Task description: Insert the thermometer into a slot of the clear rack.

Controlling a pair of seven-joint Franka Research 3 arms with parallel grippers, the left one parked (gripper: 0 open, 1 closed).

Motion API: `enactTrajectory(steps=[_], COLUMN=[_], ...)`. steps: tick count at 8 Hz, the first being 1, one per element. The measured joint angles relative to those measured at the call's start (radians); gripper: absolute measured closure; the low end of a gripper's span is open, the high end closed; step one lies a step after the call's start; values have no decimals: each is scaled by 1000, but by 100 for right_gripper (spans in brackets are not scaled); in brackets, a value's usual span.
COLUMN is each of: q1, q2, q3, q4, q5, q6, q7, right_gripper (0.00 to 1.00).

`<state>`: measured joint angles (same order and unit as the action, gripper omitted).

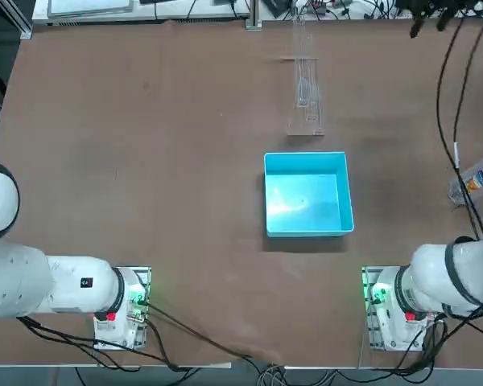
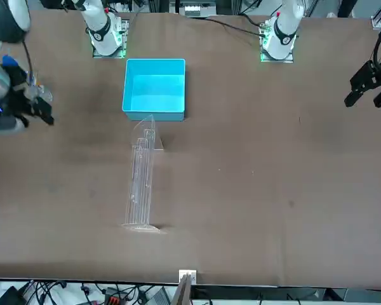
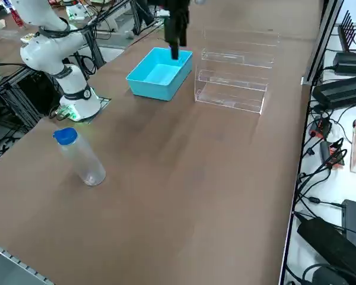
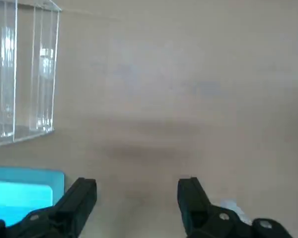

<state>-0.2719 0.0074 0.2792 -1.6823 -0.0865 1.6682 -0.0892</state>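
Observation:
The clear rack [image 1: 306, 88] stands on the brown table beyond the blue bin, long and narrow, with thin upright walls [image 2: 141, 178] [image 3: 234, 74]. Part of it also shows in the wrist view [image 4: 25, 74]. The thermometer does not show in any view. My right gripper [image 4: 136, 191] is open, with only bare table between its black fingers [image 4: 82, 196]. It [image 3: 175, 50] hangs above the table on the robot's right of the bin [image 2: 46, 107], apart from the rack.
A light-blue square bin [image 1: 307, 195] sits between the rack and the arm bases [image 2: 154, 89] [image 3: 160, 74]. A small clear bottle with a blue cap [image 3: 80, 157] stands near the table's right edge [image 1: 473, 181]. Black cables [image 1: 459, 104] hang over that side.

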Motion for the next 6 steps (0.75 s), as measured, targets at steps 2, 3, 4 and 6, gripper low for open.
enactTrajectory(steps=[2,3,4,6], q1=[6,47,125,221], q2=[-14,-15,-20,-33], q3=[-36,-98,-189,-273], q4=[29,38,43,45], q5=[10,27,42,63], q6=[-39,-48,-57,-67], q7=[-9,-13,-19,-18], right_gripper=[0,0,0,0])
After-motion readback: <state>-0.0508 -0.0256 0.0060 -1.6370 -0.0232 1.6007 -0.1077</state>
